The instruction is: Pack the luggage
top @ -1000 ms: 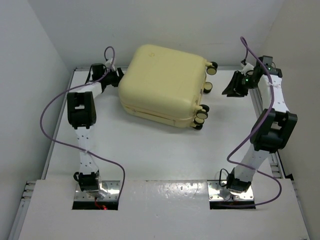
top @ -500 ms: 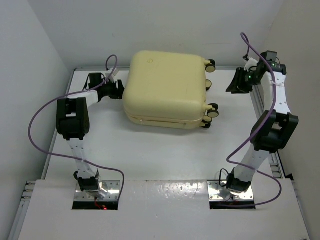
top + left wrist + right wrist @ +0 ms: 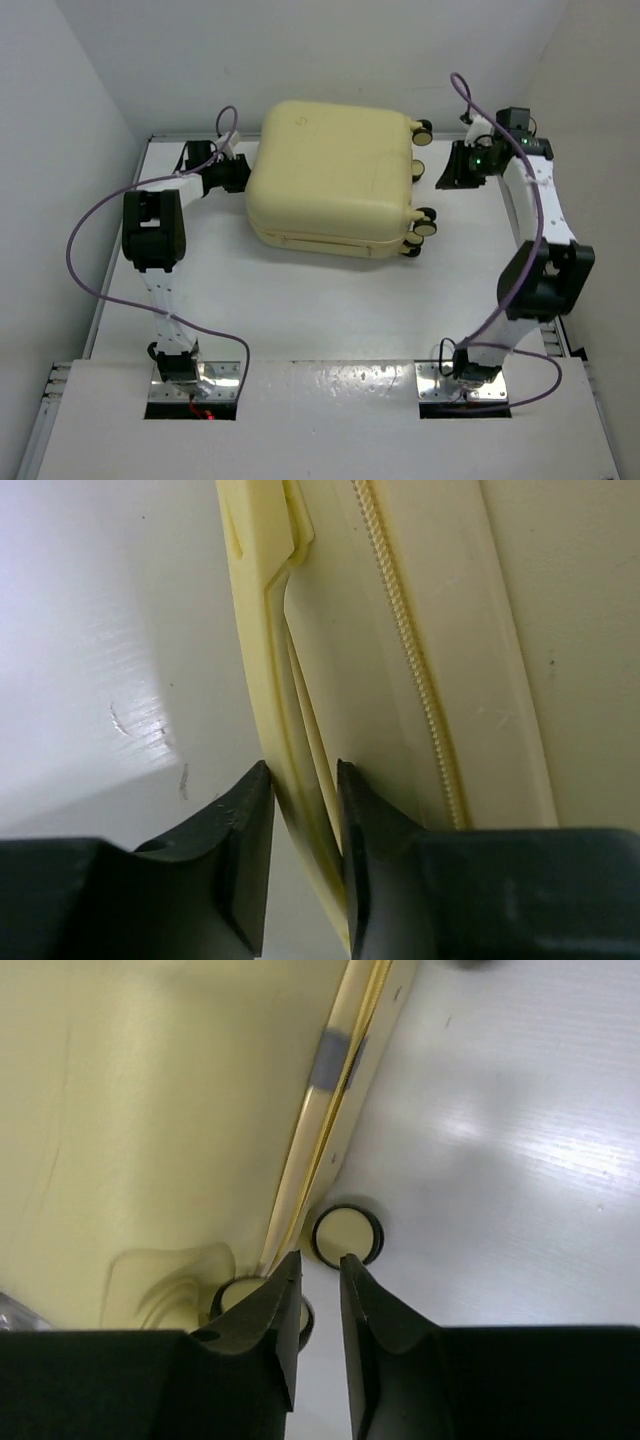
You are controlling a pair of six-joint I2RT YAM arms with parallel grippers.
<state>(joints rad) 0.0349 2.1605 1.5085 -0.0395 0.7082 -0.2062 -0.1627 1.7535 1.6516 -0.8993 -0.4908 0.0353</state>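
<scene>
The luggage [image 3: 335, 170] lies closed and flat on the far half of the desk [image 3: 320, 310], wheels [image 3: 427, 227] facing right. Open desk surface runs along its near side. The left end effector [image 3: 305, 780] is at the left edge, nipped onto a pale shell ridge. The right end effector [image 3: 322, 1265] is just off the wheels, narrowly parted and holding nothing.

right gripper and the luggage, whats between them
Only a narrow strip of bare table, clearest in the top view. The right gripper points at the luggage on its side with the wheels.
</scene>
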